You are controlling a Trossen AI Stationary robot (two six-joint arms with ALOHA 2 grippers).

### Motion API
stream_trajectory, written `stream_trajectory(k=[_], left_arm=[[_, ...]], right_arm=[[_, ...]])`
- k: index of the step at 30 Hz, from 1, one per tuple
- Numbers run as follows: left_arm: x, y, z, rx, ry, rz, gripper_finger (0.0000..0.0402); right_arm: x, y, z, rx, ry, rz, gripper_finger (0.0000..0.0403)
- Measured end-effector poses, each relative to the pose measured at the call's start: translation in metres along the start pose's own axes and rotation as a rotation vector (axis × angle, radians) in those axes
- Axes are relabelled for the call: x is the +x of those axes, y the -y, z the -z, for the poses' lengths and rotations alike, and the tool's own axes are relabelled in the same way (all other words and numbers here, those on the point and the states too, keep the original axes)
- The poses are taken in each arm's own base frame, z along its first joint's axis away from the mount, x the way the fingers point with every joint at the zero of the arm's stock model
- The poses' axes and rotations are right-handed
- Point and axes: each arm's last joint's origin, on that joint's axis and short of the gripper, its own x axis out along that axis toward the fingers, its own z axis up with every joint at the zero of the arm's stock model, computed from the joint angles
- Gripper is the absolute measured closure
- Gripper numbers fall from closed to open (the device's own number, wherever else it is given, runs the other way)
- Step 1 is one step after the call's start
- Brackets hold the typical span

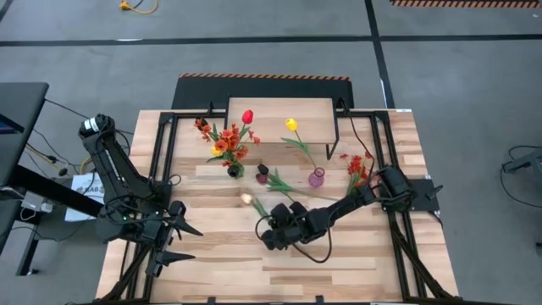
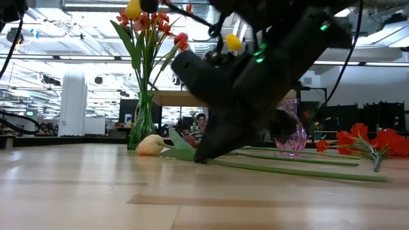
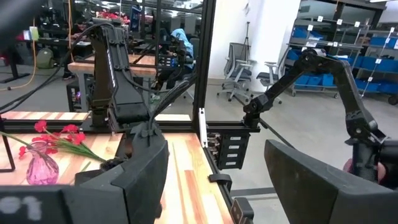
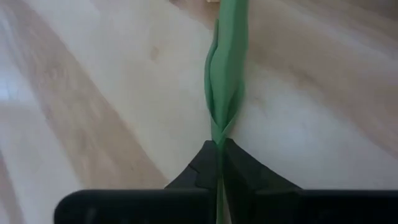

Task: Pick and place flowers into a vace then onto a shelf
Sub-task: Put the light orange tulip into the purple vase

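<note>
My right gripper is at the table's middle, shut on a cream tulip whose head lies on the wood; the low view shows that head too. A green glass vase holds red, yellow and orange flowers. A pink vase holds a yellow tulip. A dark maroon tulip and a red-orange spray lie flat on the table. The shelf stands at the far edge. My left gripper waits open near the left edge. My right gripper pinches the cream tulip's green stem between its two fingers, just below the folded leaf. The fingers slant down onto it from the table's right, lying along the stem. The flower lies flat on the table.
Black frame rails run along the table's left and right sides. Both vases stand just beyond the right gripper, with loose stems lying between them. The near half of the tabletop is bare wood.
</note>
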Motion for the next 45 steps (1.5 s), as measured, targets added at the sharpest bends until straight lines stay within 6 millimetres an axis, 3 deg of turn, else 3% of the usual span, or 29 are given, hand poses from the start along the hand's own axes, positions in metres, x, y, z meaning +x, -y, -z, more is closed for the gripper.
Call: stream_trajectory(k=[5, 12, 18, 28, 32, 38, 45], left_arm=[[0.0, 0.0, 0.0, 0.0, 0.001, 0.0, 0.0145], [0.0, 0.0, 0.0, -0.002, 0.002, 0.002, 0.0145], [0.0, 0.0, 0.0, -0.003, 0.003, 0.002, 0.0145], [0.006, -0.006, -0.007, -0.05, 0.05, -0.039, 0.0145], [0.013, -0.014, -0.01, -0.078, 0.078, -0.083, 0.0145], [0.027, -0.027, -0.02, -0.164, 0.18, -0.157, 0.0145], [0.045, -0.044, -0.022, -0.161, 0.247, -0.266, 0.0145]], right_arm=[[-0.026, -0.009, 0.001, -0.072, -0.013, -0.051, 0.04], [-0.072, -0.022, -0.003, -0.147, 0.107, -0.07, 0.0401], [-0.124, -0.032, 0.002, -0.247, 0.24, -0.102, 0.0402], [-0.236, -0.036, 0.0, -0.436, 0.658, -0.067, 0.0403], [-0.262, -0.032, 0.003, -0.523, 0.76, 0.018, 0.0403], [-0.289, -0.016, 0.001, -0.657, 0.779, 0.076, 0.0403], [-0.335, 0.035, -0.036, -0.797, 0.708, 0.004, 0.0403]])
